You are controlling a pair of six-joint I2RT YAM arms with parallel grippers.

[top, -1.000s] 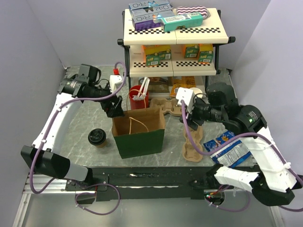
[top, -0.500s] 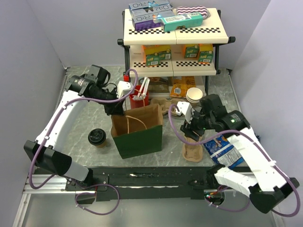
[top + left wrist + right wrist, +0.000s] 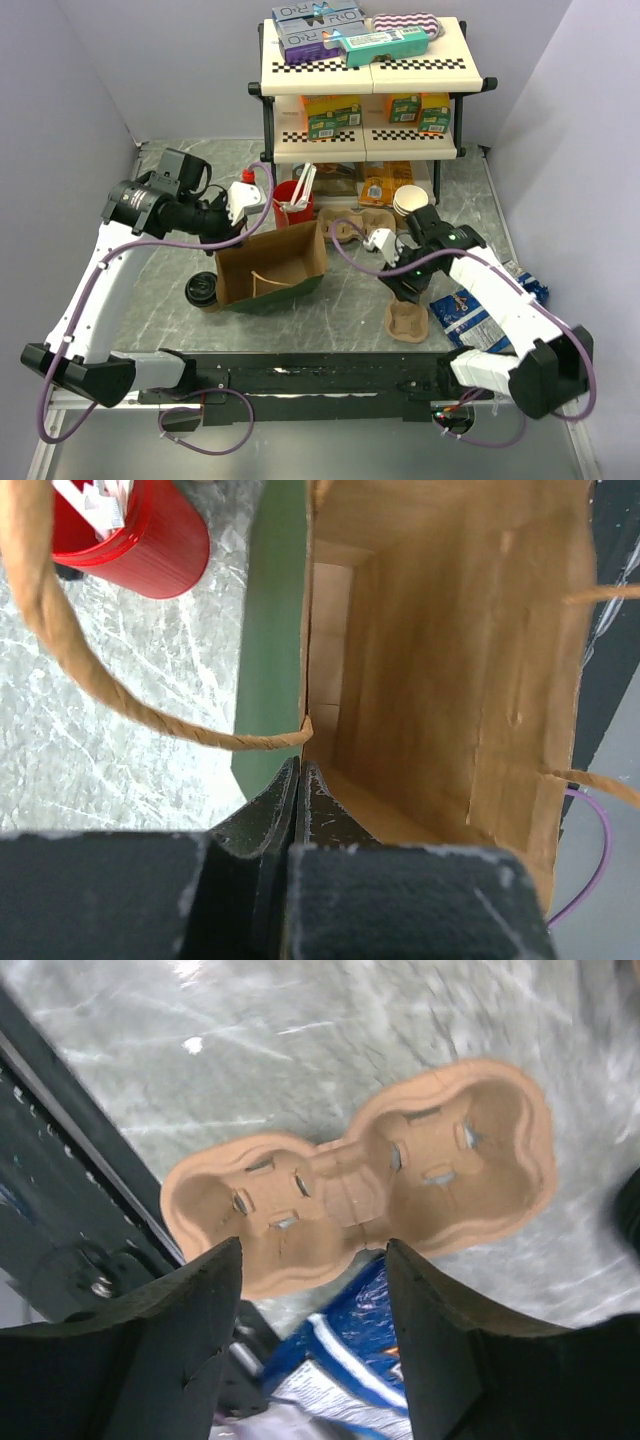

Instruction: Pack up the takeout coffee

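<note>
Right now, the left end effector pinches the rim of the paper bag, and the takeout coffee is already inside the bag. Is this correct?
Not quite. The left end effector does pinch the rim of the paper bag, but the takeout coffee is not inside. It stands on the table just outside the bag, on its left side, as the top external view shows.

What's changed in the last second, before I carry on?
The left gripper closed on the paper bag at its rim and pulled it leftward, tipping it toward the takeout coffee. The right gripper, open, swung in over the cup carrier. Coffee and carrier stayed put.
</note>
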